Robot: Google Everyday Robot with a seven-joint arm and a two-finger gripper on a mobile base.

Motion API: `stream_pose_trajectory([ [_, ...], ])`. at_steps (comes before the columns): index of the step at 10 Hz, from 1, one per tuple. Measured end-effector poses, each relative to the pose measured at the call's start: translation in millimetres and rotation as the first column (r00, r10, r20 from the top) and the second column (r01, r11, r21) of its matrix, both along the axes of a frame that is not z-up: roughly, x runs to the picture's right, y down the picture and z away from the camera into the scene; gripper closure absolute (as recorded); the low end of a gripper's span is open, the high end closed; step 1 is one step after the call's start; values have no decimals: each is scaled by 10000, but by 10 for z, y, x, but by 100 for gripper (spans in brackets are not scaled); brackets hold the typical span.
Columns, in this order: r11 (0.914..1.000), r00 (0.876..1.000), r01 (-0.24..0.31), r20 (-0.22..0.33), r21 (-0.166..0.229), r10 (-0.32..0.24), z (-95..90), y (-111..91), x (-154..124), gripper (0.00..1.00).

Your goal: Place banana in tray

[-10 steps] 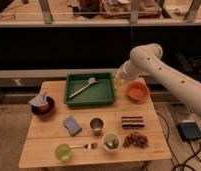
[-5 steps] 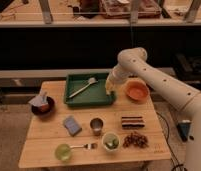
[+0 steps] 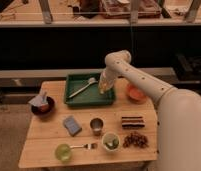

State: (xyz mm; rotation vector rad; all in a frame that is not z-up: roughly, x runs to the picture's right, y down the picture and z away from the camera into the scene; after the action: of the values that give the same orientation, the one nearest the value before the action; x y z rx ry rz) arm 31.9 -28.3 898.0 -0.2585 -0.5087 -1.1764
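Note:
The dark green tray sits at the back middle of the wooden table. My gripper hangs over the tray's right end, pointing down. A pale yellow piece shows at its tip, which looks like the banana, well above the tray floor. A pale utensil lies diagonally inside the tray to the left of the gripper. My white arm reaches in from the right.
An orange bowl stands right of the tray. A dark bowl with items is at the left. A blue sponge, metal cup, green cup, small bowl and snacks lie in front.
My arm has swung left from beside the orange bowl to over the tray's right end, and the gripper has come down towards the tray floor.

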Motion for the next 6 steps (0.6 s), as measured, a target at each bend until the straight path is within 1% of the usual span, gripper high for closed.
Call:
stream_pose_trajectory([
  [2,10000,9997,-43,-233,-83,42,85,7,-69,58],
  [4,9998,9992,29,-395,-202,-37,166,110,-177,36],
  [5,9998,9986,51,-516,-215,-62,207,154,-187,26],
  [6,9997,9981,45,-605,-222,-58,234,190,-193,22],
])
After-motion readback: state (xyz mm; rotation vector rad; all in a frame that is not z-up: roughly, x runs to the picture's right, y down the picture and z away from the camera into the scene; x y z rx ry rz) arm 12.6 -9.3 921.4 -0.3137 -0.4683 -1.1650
